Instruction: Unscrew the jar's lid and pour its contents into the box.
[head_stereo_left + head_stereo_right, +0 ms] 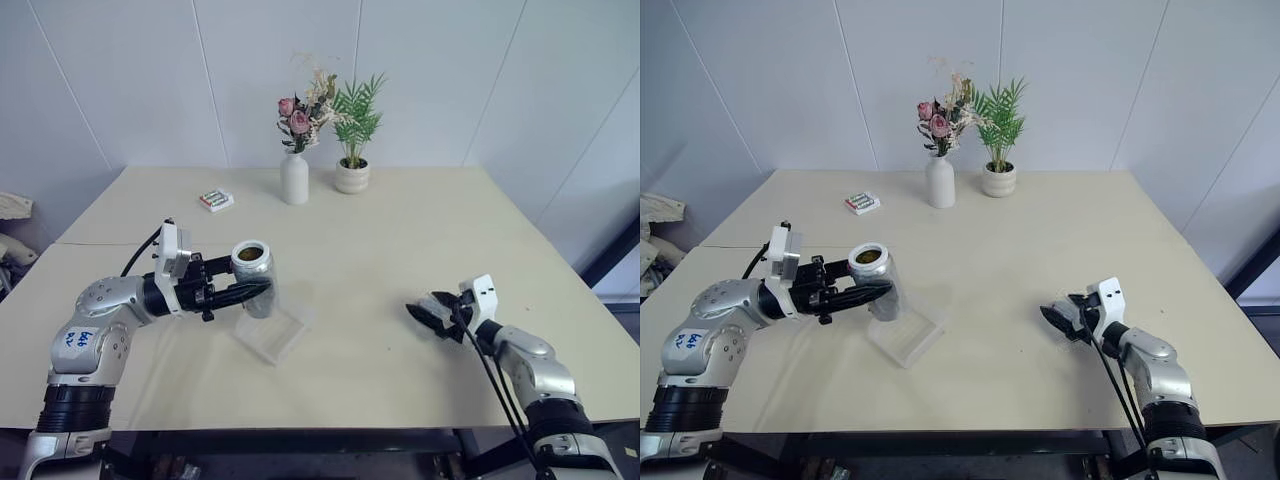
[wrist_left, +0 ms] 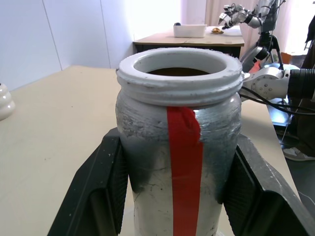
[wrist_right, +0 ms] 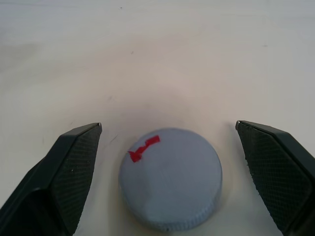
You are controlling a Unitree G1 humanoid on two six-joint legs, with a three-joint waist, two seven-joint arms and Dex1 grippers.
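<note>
The beige worktop (image 1: 400,230) carries everything here. At its far edge stand a white vase with dried flowers (image 1: 294,178) and, just beside it, a small white pot with a green plant (image 1: 352,176). A small green-and-white packet (image 1: 215,200) lies to the left of the vase.

Nearer, on the left half of the worktop, lies the box (image 1: 272,334), a shallow square tray of clear plastic. The left end effector (image 1: 248,290) is clamped on the jar (image 1: 254,276) and holds it upright, lifted off the worktop above the far left part of the box. In the left wrist view the two black fingers (image 2: 101,189) press the silvery jar from both sides, and a red strip runs down its wall. The jar is open; its white rim is bare, and some dark-yellowish contents (image 1: 250,253) are visible inside.

On the right side, well apart from the box, the right end effector (image 1: 432,314) is low over the worktop with its fingers wide apart. Between them, touching neither, the grey lid (image 3: 170,178) lies flat on the worktop, with a small red mark on its top.
</note>
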